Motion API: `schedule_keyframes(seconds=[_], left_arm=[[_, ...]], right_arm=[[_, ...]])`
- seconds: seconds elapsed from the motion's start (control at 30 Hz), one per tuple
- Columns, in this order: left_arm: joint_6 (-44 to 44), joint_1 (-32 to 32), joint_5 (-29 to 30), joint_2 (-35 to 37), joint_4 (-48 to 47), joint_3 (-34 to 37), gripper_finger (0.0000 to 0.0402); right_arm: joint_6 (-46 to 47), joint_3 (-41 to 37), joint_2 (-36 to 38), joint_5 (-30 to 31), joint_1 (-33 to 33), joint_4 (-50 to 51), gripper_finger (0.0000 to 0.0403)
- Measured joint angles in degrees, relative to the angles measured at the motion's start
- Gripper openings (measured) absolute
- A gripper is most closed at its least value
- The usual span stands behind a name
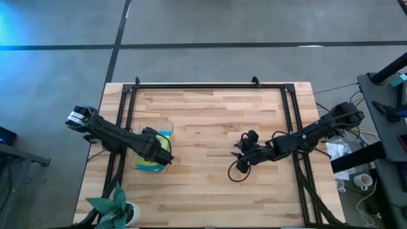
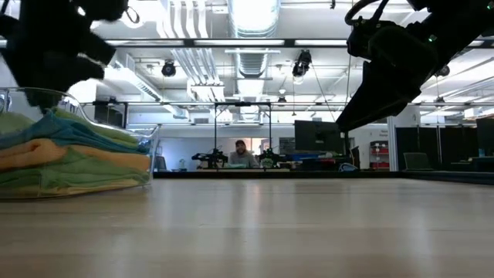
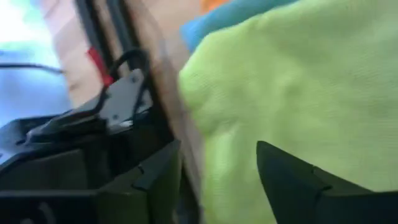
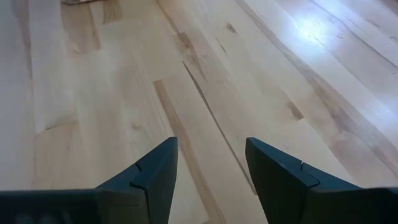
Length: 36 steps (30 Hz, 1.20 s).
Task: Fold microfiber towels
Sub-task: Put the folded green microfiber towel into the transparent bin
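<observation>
A clear bin [image 1: 154, 123] stands at the table's left and holds a stack of folded microfiber towels [image 2: 69, 154]. In the low view their layers show green, blue, orange and yellow. The lime green towel [image 3: 298, 81] lies on top, with blue [image 3: 217, 22] and orange [image 3: 214, 4] edges beyond it. My left gripper [image 3: 217, 165] hangs open over this stack, slanting down, one finger above the lime cloth and the other near the bin's wall. My right gripper [image 4: 211, 158] stands open over bare wood right of the table's middle [image 1: 245, 151]. My left gripper's fingers [image 3: 292, 177] stand just over the lime green towel's top. Whether they touch the cloth, I cannot tell.
A green plant with pointed leaves [image 1: 114, 207] stands at the near left corner. Black frame rails [image 1: 210, 85] run along the table's far, left and right sides. Bare wood [image 1: 203, 184] spreads between the two arms and toward the near edge.
</observation>
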<state>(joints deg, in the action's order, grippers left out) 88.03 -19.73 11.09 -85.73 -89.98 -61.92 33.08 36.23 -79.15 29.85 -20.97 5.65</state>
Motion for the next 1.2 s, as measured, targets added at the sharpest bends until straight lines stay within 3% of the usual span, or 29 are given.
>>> schedule_keyframes(seconds=[0.2, 0.33, 0.7, 0.97, 1.2], left_arm=[[-0.3, 0.1, 2.9, 5.6, 9.6, -1.1, 0.0212], [1.3, 0.2, 2.8, 5.9, 10.1, 0.5, 0.0212], [-1.0, 0.3, -4.1, 1.7, 28.5, 11.2, 0.0212], [-2.6, 1.3, -4.8, 3.0, 27.2, 11.5, 0.0213], [-5.0, 1.4, -0.5, 8.8, 26.4, 7.8, 0.0213]], right_arm=[[0.3, 0.0, 0.0, 0.0, 0.0, -0.3, 0.0187], [1.4, 0.0, 0.0, 0.0, 0.0, -0.3, 0.0187], [2.5, 0.0, 0.0, -0.3, -0.1, -0.3, 0.0187], [3.1, 0.0, 0.0, -3.2, -0.2, 0.0, 0.0187], [2.9, 0.0, 0.1, -3.2, -0.1, -0.1, 0.0187]])
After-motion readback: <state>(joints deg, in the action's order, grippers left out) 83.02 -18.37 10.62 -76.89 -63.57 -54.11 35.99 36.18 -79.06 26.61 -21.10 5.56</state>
